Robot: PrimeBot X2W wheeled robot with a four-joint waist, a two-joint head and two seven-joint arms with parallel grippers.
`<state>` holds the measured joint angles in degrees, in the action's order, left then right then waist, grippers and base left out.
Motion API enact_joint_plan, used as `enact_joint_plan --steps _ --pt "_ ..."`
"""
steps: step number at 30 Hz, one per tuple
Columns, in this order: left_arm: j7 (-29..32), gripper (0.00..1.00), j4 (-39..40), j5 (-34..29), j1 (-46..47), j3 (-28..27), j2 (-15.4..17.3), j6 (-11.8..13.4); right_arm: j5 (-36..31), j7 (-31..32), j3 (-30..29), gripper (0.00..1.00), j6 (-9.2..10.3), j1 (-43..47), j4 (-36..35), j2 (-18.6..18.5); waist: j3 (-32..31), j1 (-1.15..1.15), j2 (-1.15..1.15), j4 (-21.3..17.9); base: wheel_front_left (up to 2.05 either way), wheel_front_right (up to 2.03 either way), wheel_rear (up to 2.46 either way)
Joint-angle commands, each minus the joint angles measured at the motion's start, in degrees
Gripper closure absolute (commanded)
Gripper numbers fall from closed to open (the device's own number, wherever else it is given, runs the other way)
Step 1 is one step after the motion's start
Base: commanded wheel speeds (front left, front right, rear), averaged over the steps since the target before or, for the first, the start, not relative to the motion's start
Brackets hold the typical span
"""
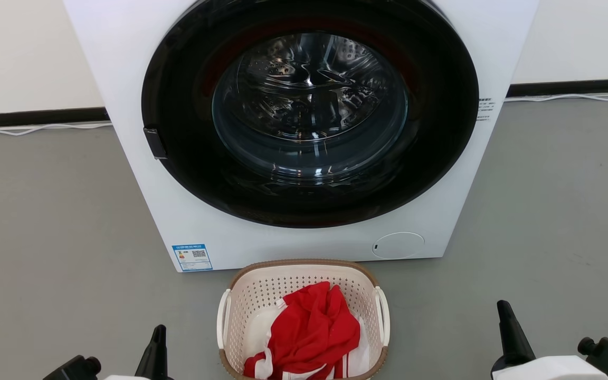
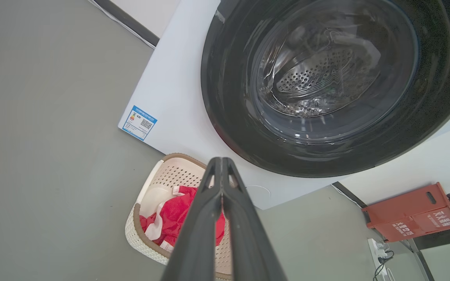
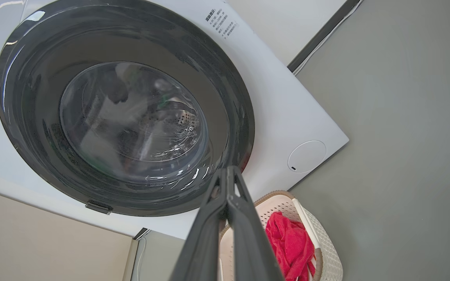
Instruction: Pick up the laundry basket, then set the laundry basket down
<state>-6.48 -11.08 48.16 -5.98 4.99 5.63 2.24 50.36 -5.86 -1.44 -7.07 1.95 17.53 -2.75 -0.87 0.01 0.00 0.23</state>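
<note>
The laundry basket point(image 1: 262, 287) stands on the grey floor just in front of the washing machine, cream-white and perforated, with a brown rim and white loop handles on both sides. A red and white garment point(image 1: 312, 330) lies in it. My left gripper point(image 1: 159, 332) hovers to the basket's left, shut and holding nothing. My right gripper point(image 1: 503, 309) is further off to the basket's right, also shut and empty. The basket point(image 2: 170, 173) sits behind my left fingers point(image 2: 219, 164) in the left wrist view, and the basket point(image 3: 326, 249) lies right of my right fingers point(image 3: 229, 173) in the right wrist view.
A white front-loading washing machine point(image 1: 188, 221) with a shut dark round door point(image 1: 309, 113) rises right behind the basket. Grey floor point(image 1: 45, 237) spreads on both sides. An orange-red box point(image 2: 412, 212) and a power strip point(image 2: 379, 253) sit by the wall.
</note>
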Motion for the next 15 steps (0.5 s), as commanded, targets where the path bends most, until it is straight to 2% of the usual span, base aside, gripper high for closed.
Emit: enact_joint_plan --steps 1,15 --pt "0.4 1.00 1.2 1.6 3.2 -1.4 0.2 -0.6 1.4 0.6 0.4 1.00 -0.19 -3.3 -1.7 -0.6 0.0 -0.01 0.00 0.0 0.00 0.00 0.00" --pt "2.6 1.00 0.3 10.8 5.1 -3.0 -0.1 -2.5 10.0 2.9 -0.6 1.00 -0.24 -4.3 -2.1 -0.6 0.2 -0.01 0.00 -0.1 0.00 0.00 0.00"
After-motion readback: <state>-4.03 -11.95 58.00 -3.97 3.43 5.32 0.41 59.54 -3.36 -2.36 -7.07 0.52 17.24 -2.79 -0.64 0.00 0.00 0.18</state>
